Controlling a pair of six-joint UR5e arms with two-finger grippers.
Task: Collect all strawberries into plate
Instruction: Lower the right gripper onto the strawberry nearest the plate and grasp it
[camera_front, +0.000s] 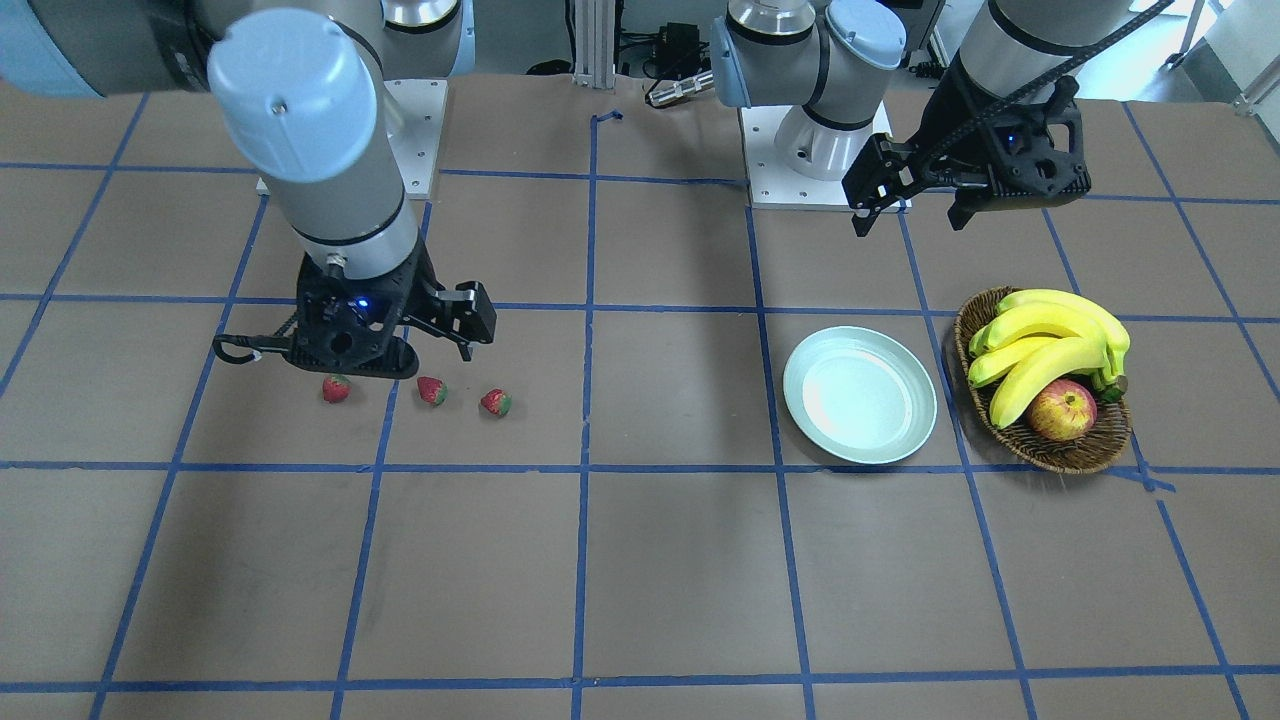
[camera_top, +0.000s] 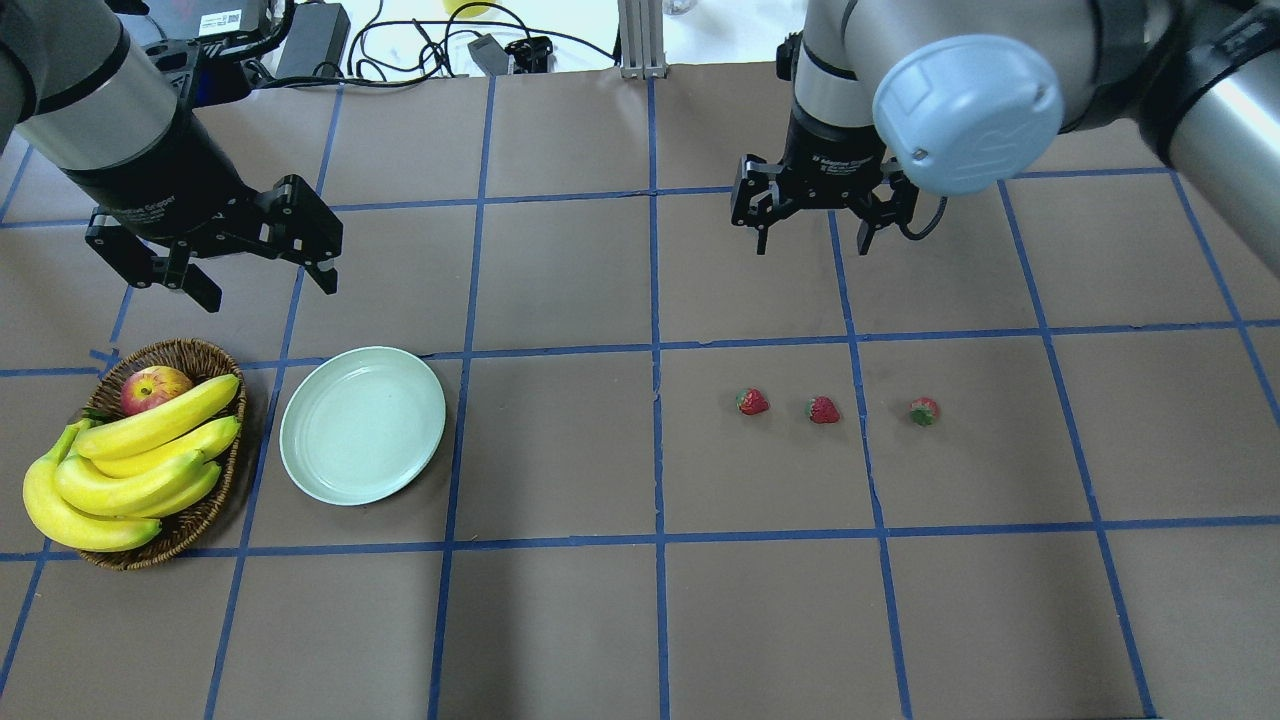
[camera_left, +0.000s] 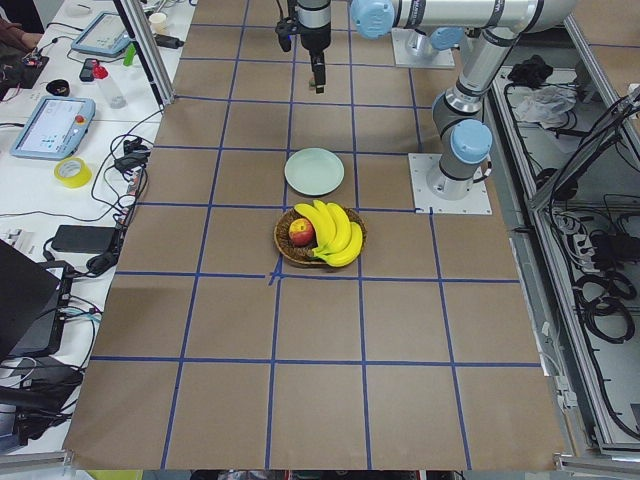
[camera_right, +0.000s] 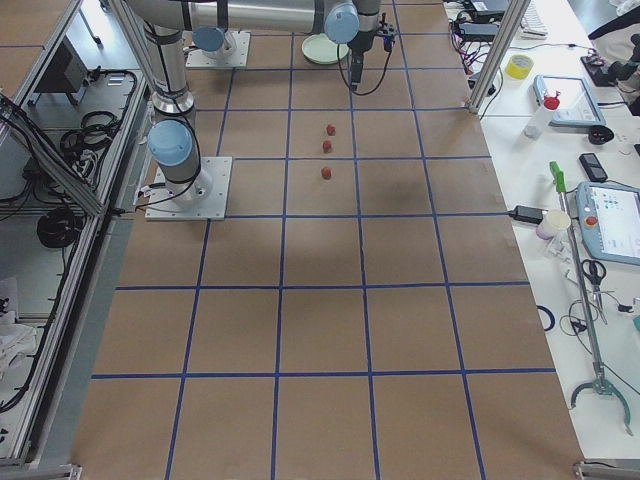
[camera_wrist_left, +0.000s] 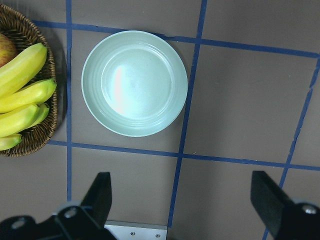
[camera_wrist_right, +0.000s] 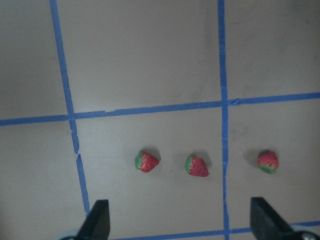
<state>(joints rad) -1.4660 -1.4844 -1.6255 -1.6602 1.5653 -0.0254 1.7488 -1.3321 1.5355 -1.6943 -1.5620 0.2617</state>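
I am looking at a brown wicker basket (camera_top: 200, 352) sitting at the lower left of the overhead view. A bunch of yellow bananas (camera_top: 130, 470) is lying across it, and a red-yellow apple (camera_top: 152, 388) is resting at its upper edge, just beside them. Blue tape lines (camera_top: 652, 450) are crossing the brown table (camera_top: 560, 620). A black power brick (camera_top: 312, 38) is lying along the top edge.

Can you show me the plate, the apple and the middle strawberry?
plate (camera_top: 362, 425), overhead view, its bare middle.
apple (camera_top: 150, 388), overhead view, its red top.
middle strawberry (camera_top: 823, 410), overhead view, its red body.
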